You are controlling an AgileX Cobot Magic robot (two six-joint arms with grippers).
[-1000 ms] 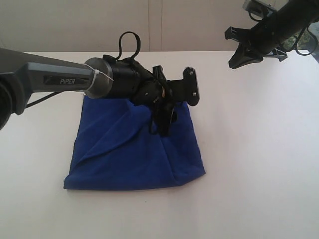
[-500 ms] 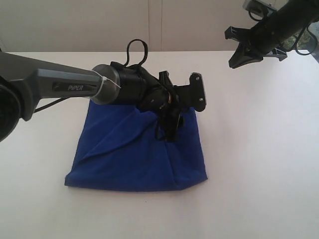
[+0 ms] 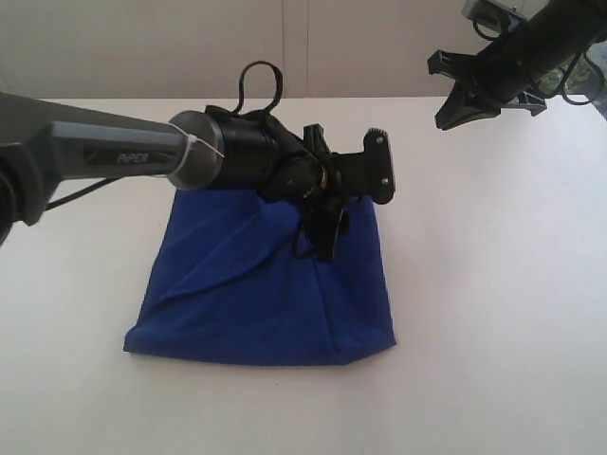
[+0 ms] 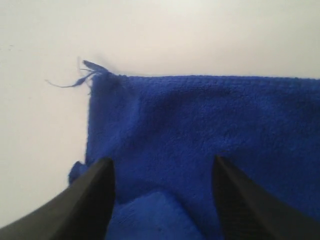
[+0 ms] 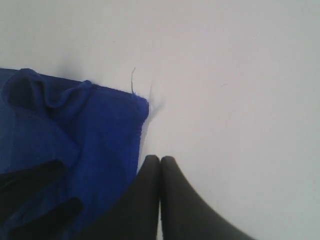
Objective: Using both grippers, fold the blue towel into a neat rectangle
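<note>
Blue towel (image 3: 247, 303), one, lies under spread left hand (image 4: 161, 165); right hand (image 5: 160, 161) pressed together.

The grey-and-black left robot arm (image 3: 114, 152) carried its jaws rightward, and the deep royal-blue terry towel (image 3: 256, 303) spread slightly rightward

The exterior camera looked down at a slant across the white surface (image 3: 493, 332) toward a wall (image 3: 142, 47). Each wrist camera peered past its own jaws. All three shared the blue towel (image 3: 247, 303), the left wrist's from nearest.
</note>
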